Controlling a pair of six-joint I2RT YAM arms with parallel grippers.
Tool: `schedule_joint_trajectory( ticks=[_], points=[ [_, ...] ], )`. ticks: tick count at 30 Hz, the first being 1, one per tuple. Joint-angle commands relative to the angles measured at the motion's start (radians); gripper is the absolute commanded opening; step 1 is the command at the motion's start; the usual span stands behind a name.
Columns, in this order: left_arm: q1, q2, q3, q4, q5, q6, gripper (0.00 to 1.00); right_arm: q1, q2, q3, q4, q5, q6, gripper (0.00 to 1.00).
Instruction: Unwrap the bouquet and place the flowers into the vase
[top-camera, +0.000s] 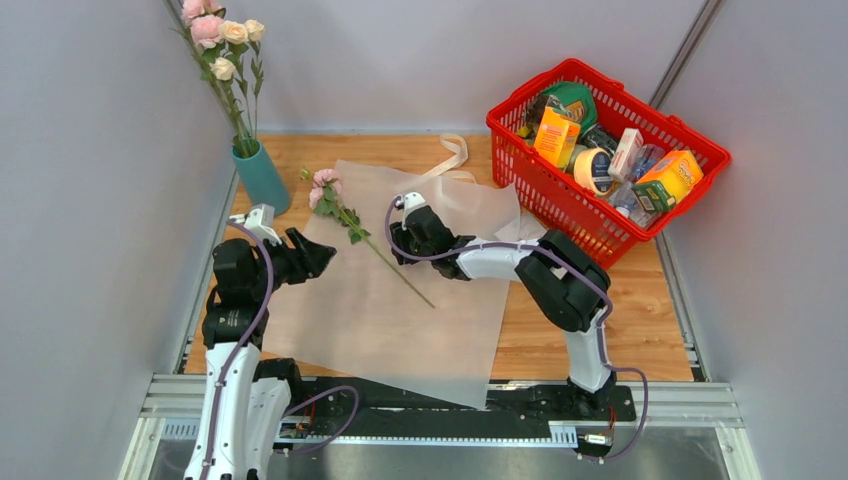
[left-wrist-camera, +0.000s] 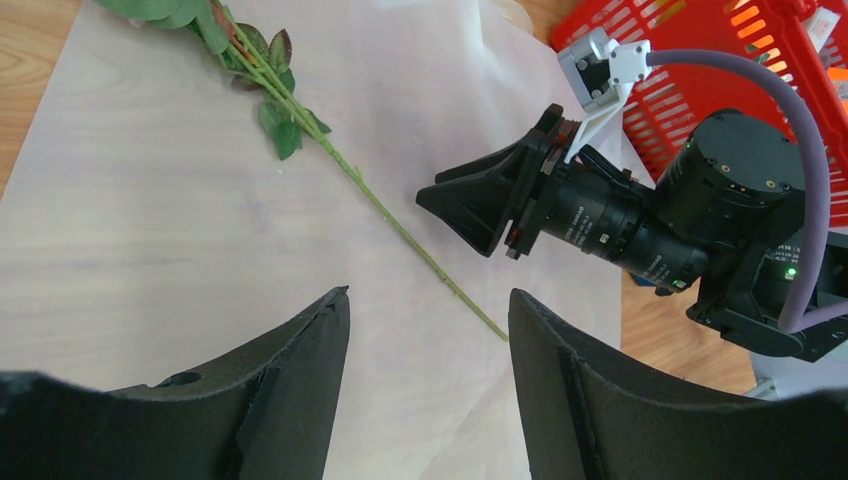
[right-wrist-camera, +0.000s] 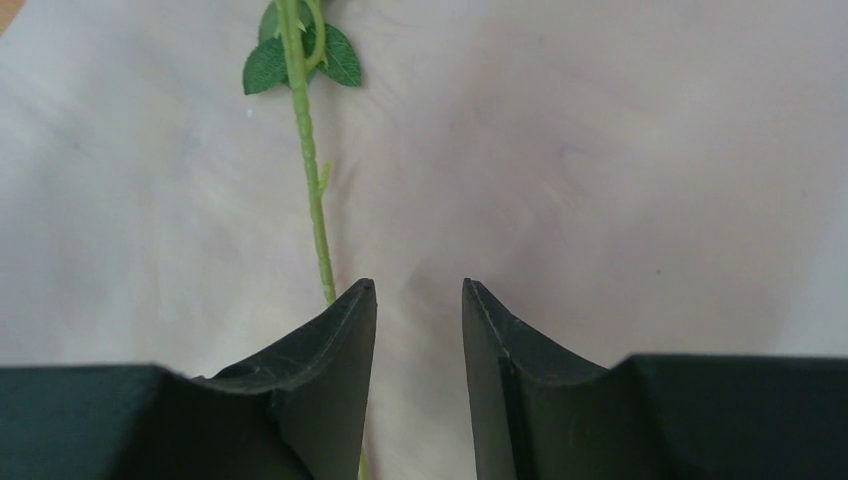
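The teal vase (top-camera: 262, 178) stands at the back left with several pink and cream flowers (top-camera: 222, 35) in it. One pink rose (top-camera: 324, 186) lies on the spread white paper (top-camera: 400, 340), its stem (top-camera: 390, 265) running toward the front right. My right gripper (top-camera: 395, 250) is low over the stem (right-wrist-camera: 312, 190). Its jaws (right-wrist-camera: 419, 283) stand narrowly apart, and the stem passes under the left finger. My left gripper (top-camera: 325, 255) hovers left of the stem (left-wrist-camera: 400, 225). It is open (left-wrist-camera: 428, 293) with only paper between its fingers.
A red basket (top-camera: 600, 215) full of boxes and tape rolls stands at the back right, touching the paper's corner. The cream ribbon (top-camera: 455, 155) lies loose behind the paper. Grey walls close in on both sides.
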Motion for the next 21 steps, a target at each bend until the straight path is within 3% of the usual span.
schedule_joint_trajectory(
  ticks=[1, 13, 21],
  points=[
    [-0.004, -0.006, 0.008, 0.009, -0.005, 0.014, 0.67, -0.001, 0.022, 0.060, 0.027, -0.075, 0.011, 0.39],
    [-0.004, -0.006, 0.008, 0.007, -0.007, 0.014, 0.67, 0.030, 0.077, 0.117, 0.012, -0.107, 0.025, 0.34],
    [-0.004, -0.004, 0.011, 0.006, -0.006, 0.014, 0.67, 0.062, 0.106, 0.141, -0.042, -0.005, -0.010, 0.33]
  ],
)
